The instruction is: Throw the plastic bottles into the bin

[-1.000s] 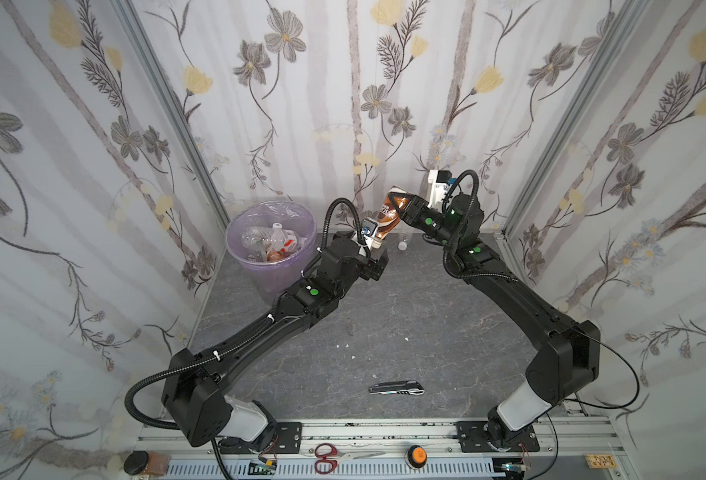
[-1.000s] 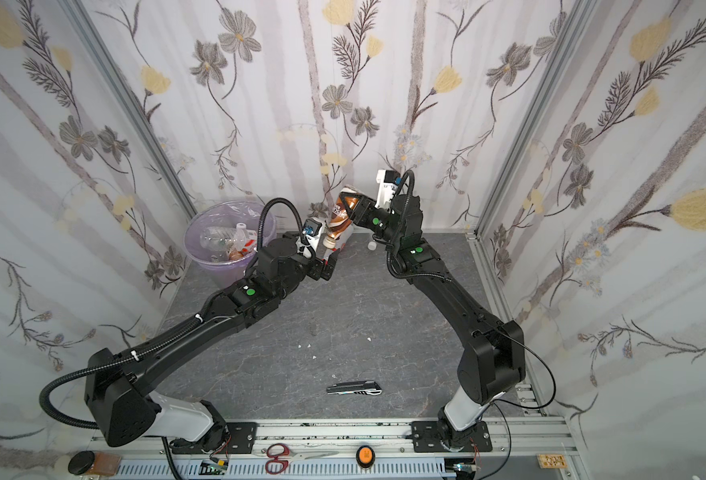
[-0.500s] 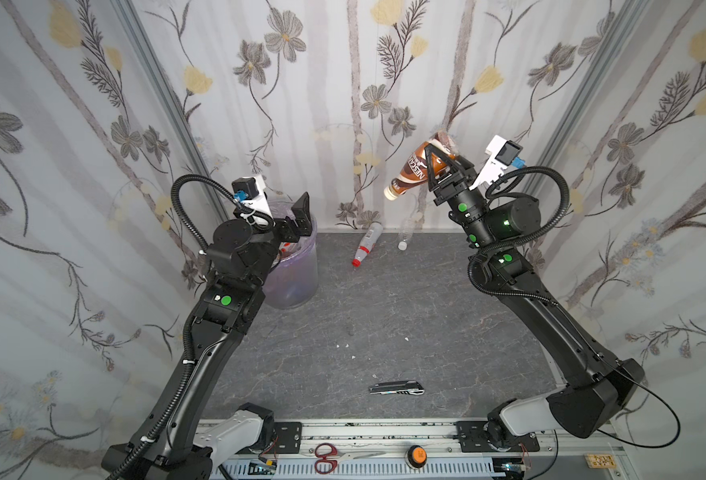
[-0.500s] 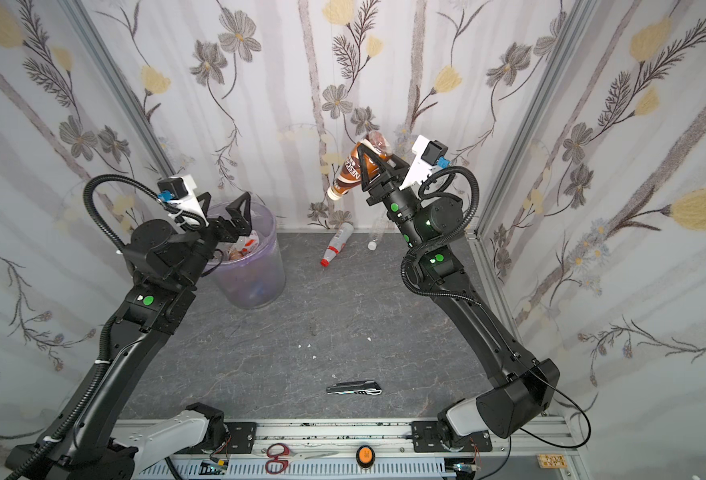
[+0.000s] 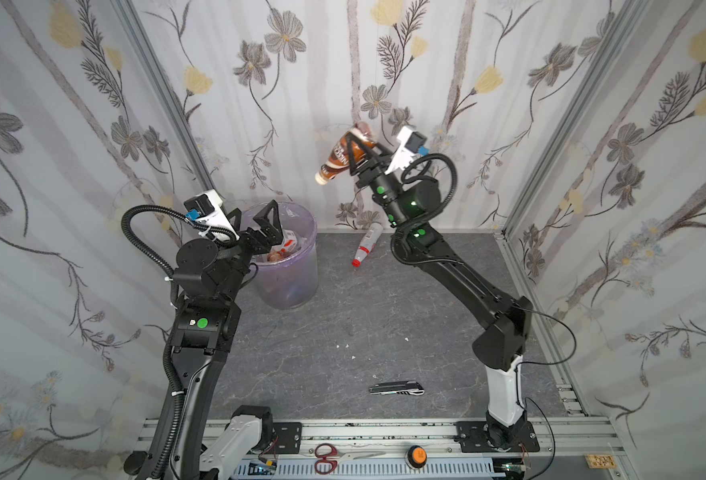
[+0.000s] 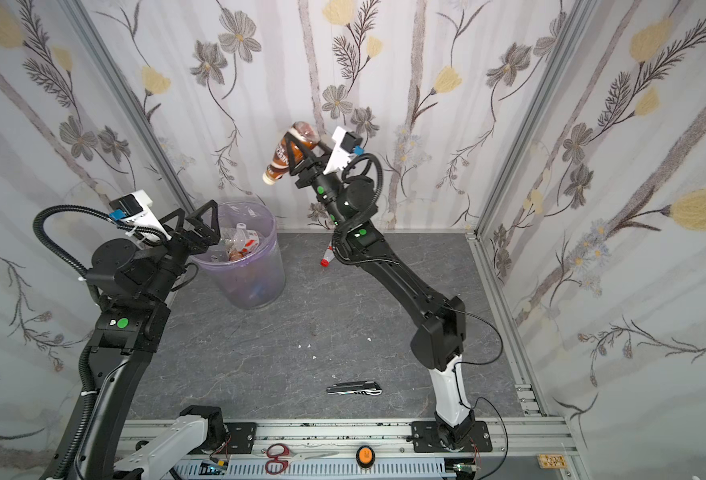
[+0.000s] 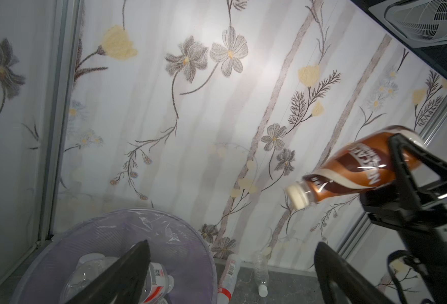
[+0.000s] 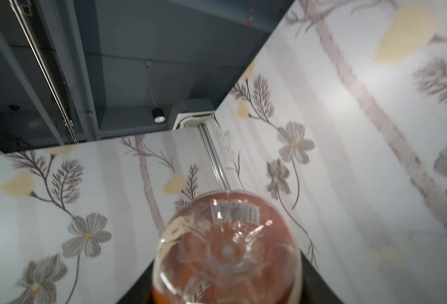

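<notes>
Flowered walls box in the grey bench [image 5: 343,324]. My right tool [image 5: 364,146] is opening around the brown bottle [image 5: 342,157], raised high and well apart from the bin [image 5: 297,270]. My left tool [image 6: 193,212] gapes empty at its rim. Several bottles lie inside already; a red-capped bottle [image 5: 366,245] and a clear bottle [image 7: 260,271] are left by the back wall.

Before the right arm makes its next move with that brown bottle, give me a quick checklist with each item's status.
1. The brown bottle sits between the right gripper's fingers: ok.
2. It is over the bin: not ok, it hangs off to the side.
3. The left gripper is clear of the bin's mouth: not ok, open at its rim.
4. The bin stands upright: ok.
5. Floor free of bottles: not ok, the red-capped bottle lies by the back wall.
</notes>
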{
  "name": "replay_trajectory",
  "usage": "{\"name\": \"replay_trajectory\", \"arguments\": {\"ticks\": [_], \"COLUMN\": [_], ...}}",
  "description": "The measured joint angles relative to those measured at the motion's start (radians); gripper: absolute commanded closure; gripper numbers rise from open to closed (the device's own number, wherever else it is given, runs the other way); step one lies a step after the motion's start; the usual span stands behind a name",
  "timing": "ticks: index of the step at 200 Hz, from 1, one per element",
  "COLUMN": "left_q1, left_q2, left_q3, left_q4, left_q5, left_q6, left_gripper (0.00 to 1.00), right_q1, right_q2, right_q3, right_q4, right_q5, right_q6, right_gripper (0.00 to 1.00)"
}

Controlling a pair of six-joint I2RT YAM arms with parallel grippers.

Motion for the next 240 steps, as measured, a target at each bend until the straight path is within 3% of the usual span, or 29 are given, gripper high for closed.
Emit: {"name": "replay_trajectory", "arguments": {"ticks": [30,56,84,134,176,240], "left_q1": [0.03,0.03,0.032,0.012,-0.153,-0.446], "left_q2": [-0.013,0.002,0.022,0.053,0.145,0.447], "left_q3": [-0.016,-0.017,-0.017,0.0,0.063,0.233], "left_q4": [-0.002,0.0,0.0,0.0,-0.003,-0.03], "left_q5": [0.018,0.047,0.054,0.078,0.072,-0.074], "left_q6": [-0.016,-0.029,-0.039,-0.06,-0.027,0.104], "left_gripper": [0.0,0.0,0.0,0.0,0.0,0.0], "right_q1": [0.031,0.025,0.01,-0.069,-0.189,-0.396], "right_q2": [0.134,0.085,-0.064,-0.317,-0.498,-0.666], "right_q3": [0.138,0.137,0.087,-0.247,-0.55,-0.868], "right_q4": [-0.26,-0.317,-0.341,-0.23,-0.243,-0.3], "right_q5": [-0.047,-0.024,-0.018,-0.005,0.029,0.035], "right_q6": [-0.01,-0.064,-0.105,-0.112,-0.066,-0.014], "right_gripper": [0.01,0.0,0.0,0.0,0.0,0.0]}}
